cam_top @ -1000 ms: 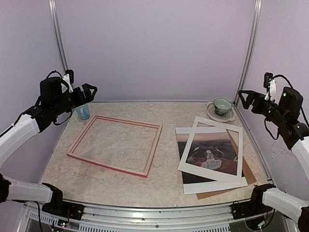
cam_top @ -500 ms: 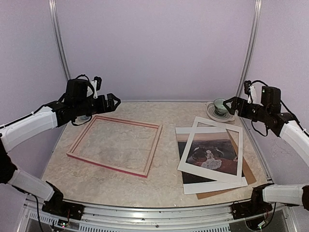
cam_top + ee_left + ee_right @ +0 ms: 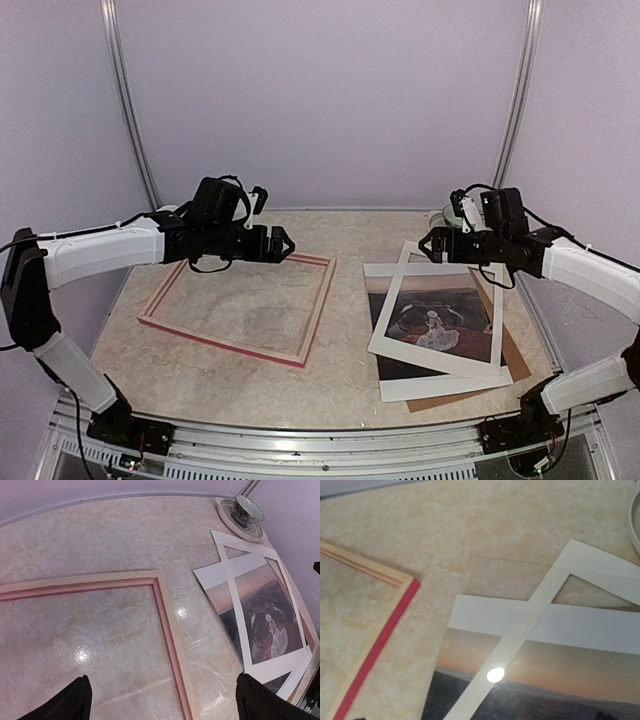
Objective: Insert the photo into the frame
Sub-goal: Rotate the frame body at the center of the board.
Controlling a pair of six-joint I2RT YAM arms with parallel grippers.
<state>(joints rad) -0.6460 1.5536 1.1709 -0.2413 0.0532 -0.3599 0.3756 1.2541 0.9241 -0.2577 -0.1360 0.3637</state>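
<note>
Approach stage: the spread right pincer hovers above the dark reddish paper photo, whose overlying white cardboard mat likely needs lifting

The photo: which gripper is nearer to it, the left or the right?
Right. The right gripper hovers open near the photo's far edge. The left gripper hovers open over the far rail of the frame, which lies beside the photo, apart from it.

Cropped by wrist-view edges: thin-railed pink wooden frame. Partly under open white cardboard mat: reddish-brown paper photo. Mostly hidden beneath: brown backing board.
</note>
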